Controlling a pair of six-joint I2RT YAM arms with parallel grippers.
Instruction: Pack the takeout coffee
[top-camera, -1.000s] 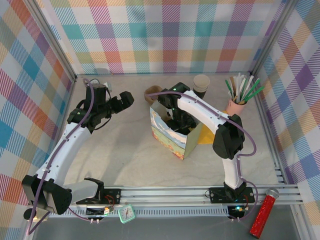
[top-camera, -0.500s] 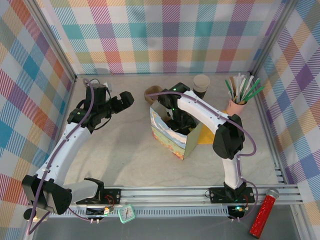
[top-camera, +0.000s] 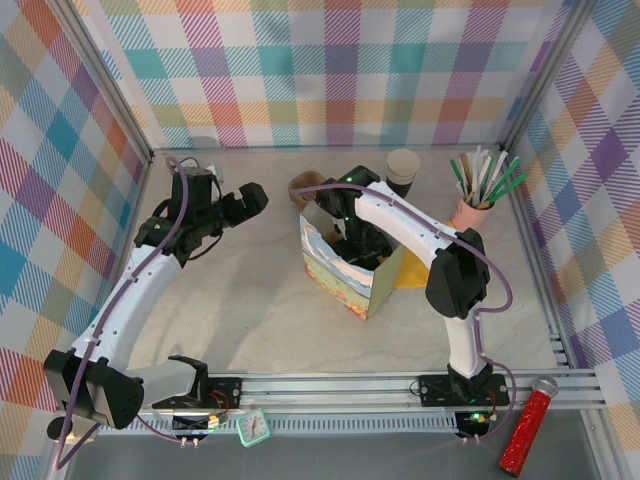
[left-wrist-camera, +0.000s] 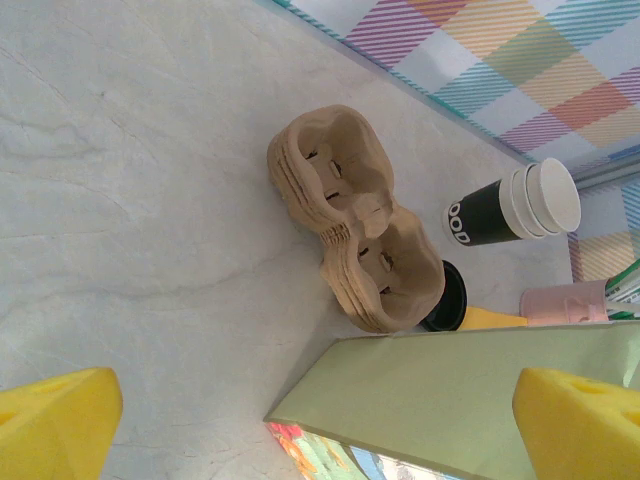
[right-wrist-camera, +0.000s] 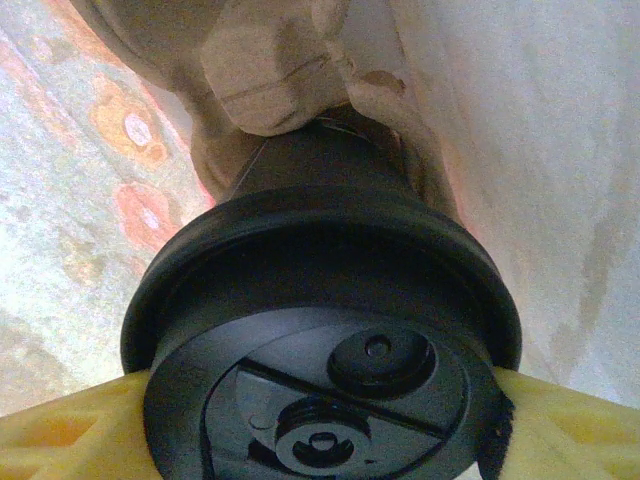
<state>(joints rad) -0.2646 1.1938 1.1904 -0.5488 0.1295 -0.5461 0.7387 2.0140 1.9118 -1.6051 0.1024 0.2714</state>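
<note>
The takeout coffee (right-wrist-camera: 320, 300) is seen from above, its glossy black lid (right-wrist-camera: 330, 400) facing the right wrist camera. My right gripper (right-wrist-camera: 320, 420) is shut on it, with a yellow finger (right-wrist-camera: 70, 430) pressed to each side of the lid. The cup is inside the colourful paper bag (top-camera: 340, 270), down in a pocket of a brown pulp carrier (right-wrist-camera: 270, 80). From above, my right gripper (top-camera: 358, 245) reaches down into the bag's mouth. My left gripper (top-camera: 247, 200) hovers open to the left of the bag, its yellow fingertips (left-wrist-camera: 55, 420) wide apart and nothing between them.
A stack of brown pulp carriers (left-wrist-camera: 355, 235) lies behind the bag (left-wrist-camera: 450, 400), beside lidless black cups (left-wrist-camera: 510, 205). A dark round thing (left-wrist-camera: 450, 300) sits partly hidden behind the carriers. A pink cup of stirrers (top-camera: 480, 190) stands at the back right. Bare table lies to the left.
</note>
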